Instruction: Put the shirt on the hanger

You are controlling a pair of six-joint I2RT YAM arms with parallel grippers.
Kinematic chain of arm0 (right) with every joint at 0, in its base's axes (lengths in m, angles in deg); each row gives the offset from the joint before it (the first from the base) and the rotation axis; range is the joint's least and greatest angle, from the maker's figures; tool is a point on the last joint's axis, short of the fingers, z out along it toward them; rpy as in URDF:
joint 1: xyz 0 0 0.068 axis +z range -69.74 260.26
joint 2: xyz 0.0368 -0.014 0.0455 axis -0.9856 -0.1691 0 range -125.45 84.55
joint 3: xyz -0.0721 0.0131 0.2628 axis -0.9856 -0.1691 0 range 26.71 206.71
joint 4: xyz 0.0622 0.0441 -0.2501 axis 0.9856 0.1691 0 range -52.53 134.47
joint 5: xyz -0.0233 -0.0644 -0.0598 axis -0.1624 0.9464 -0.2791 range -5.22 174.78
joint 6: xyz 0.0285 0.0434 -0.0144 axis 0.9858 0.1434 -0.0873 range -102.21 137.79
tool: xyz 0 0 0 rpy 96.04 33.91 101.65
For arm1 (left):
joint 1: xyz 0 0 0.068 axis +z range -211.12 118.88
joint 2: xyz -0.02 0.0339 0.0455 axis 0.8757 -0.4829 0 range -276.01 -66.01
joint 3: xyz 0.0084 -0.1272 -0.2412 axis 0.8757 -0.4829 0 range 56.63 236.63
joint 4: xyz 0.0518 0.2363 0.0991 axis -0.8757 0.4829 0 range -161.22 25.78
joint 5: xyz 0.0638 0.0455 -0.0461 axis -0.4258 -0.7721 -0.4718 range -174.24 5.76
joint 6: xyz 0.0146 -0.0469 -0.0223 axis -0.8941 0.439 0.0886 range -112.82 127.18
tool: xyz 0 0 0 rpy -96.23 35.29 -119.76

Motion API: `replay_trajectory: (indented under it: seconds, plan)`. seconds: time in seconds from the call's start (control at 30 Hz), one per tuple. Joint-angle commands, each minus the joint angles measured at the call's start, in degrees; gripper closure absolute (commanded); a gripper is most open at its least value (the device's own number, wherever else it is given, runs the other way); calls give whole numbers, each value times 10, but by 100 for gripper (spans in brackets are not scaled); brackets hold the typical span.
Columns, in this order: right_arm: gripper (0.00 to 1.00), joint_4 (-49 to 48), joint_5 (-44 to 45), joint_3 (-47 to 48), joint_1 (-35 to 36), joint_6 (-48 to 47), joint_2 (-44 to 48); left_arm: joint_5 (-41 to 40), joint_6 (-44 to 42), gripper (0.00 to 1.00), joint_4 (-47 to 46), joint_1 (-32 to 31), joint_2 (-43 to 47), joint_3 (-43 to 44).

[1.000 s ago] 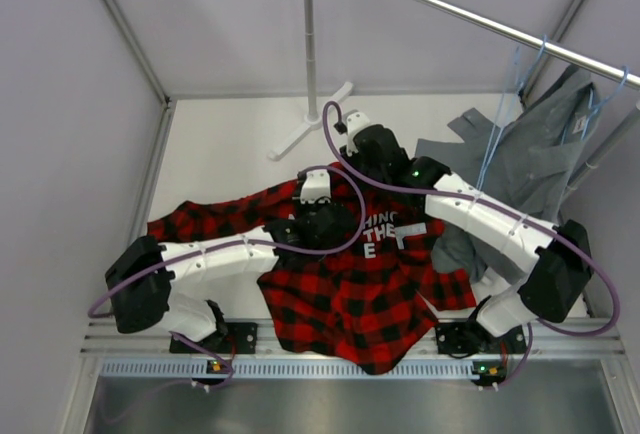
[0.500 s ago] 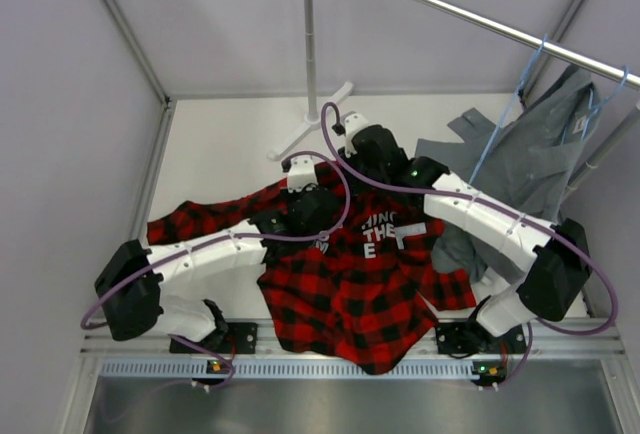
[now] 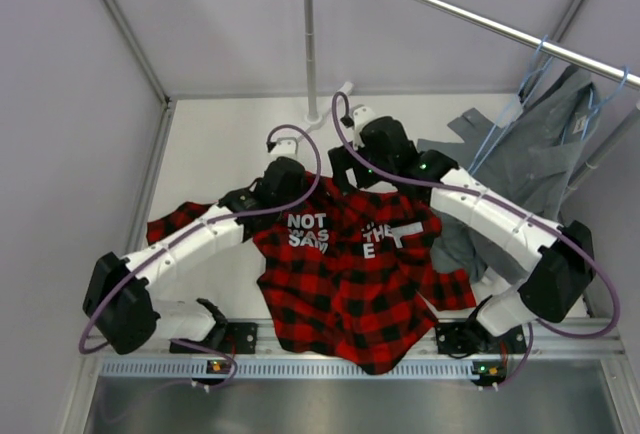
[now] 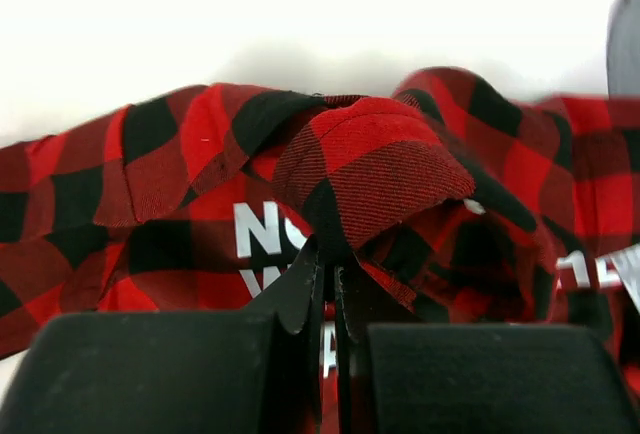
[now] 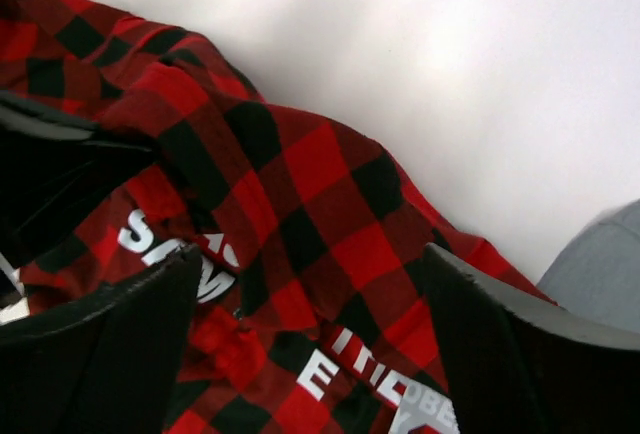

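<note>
1. The shirt (image 3: 340, 274) is red-and-black plaid flannel with long sleeves, and white block lettering (image 3: 306, 229) is seen on the plaid itself.
2. It is spread crumpled on the table (image 3: 220, 144) at the centre of the top view. The hem is turned to the bottom edge and one sleeve (image 3: 190, 219) is trailed out to the left.
3. Handling: the shirt is judged soft, light and limp. No shape is likely to be kept once lifted, and folds are likely to bunch and slide.
4. Hold is best taken at the collar or a shoulder seam, pinched through a fold. A loose sleeve or the hem is best avoided.
5. The left gripper (image 4: 330, 269) is clamped tight on a raised fold of plaid at the shirt's upper left, by the lettering. The cloth is seen tented above the fingers in the left wrist view.
6. The right gripper (image 5: 310, 254) is spread wide with nothing held. It is hung just over the shirt's upper edge, right of the left gripper.
7. The hanger (image 3: 505, 111) is thin and light blue. It appears to be hooked on the rail (image 3: 480, 19) at the upper right, against the grey garment (image 3: 540, 154), well apart from the shirt and touched by neither gripper.
8. The task is judged early: the shirt is not yet on the hanger.
</note>
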Motion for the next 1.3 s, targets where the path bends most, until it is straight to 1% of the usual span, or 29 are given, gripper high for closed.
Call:
replay_trajectory:
  seconds: [0.0,0.03,0.07,0.1,0.13,0.17,0.23,0.3,0.37,0.47,0.6,0.63,0.73,0.77,0.8,0.83,0.87,0.97,1.0,1.1,1.27]
  plan:
    - [11,26,-21,61,-8,14,47,175,-49,100,70,43,-36,63]
    - [9,34,-34,75,-8,18,53,205,-72,100,86,58,-49,79]
    - [7,40,-37,81,-8,24,67,214,-86,100,103,63,-62,112]
    - [2,50,-52,86,-8,38,74,223,-108,100,127,68,-73,127]
    - [1,54,-59,90,-8,44,83,237,-117,100,132,77,-90,139]
    - [1,55,-61,91,-8,51,102,281,-127,100,138,82,-99,164]
    - [0,65,-52,92,-8,72,124,303,-154,100,171,87,-137,197]
    - [0,70,-43,87,-8,94,160,307,-179,100,195,87,-161,239]
    - [0,74,-22,76,-8,110,204,292,-187,100,205,91,-183,251]
    - [1,83,0,55,-8,159,263,315,-204,100,212,109,-204,258]
    - [1,148,80,72,-8,185,305,280,-205,100,229,117,-212,262]
    - [0,174,131,77,-8,191,316,277,-204,100,231,117,-211,261]
    - [1,202,210,88,-8,205,324,290,-198,100,232,118,-201,249]
    - [6,226,231,94,-8,210,319,292,-197,100,231,118,-196,245]
    - [7,236,264,98,-8,212,314,294,-196,100,231,118,-187,241]
    - [9,256,276,109,-8,213,307,294,-195,100,230,118,-181,236]
    - [12,265,290,114,-9,218,290,295,-194,100,230,117,-176,227]
    - [18,281,324,124,-8,228,264,304,-188,100,230,117,-159,212]
    - [19,284,346,125,-8,231,257,305,-188,100,230,118,-156,208]
    - [21,289,376,129,-8,239,241,309,-190,100,230,116,-150,197]
    - [21,303,397,141,-9,242,221,296,-187,100,213,117,-134,186]
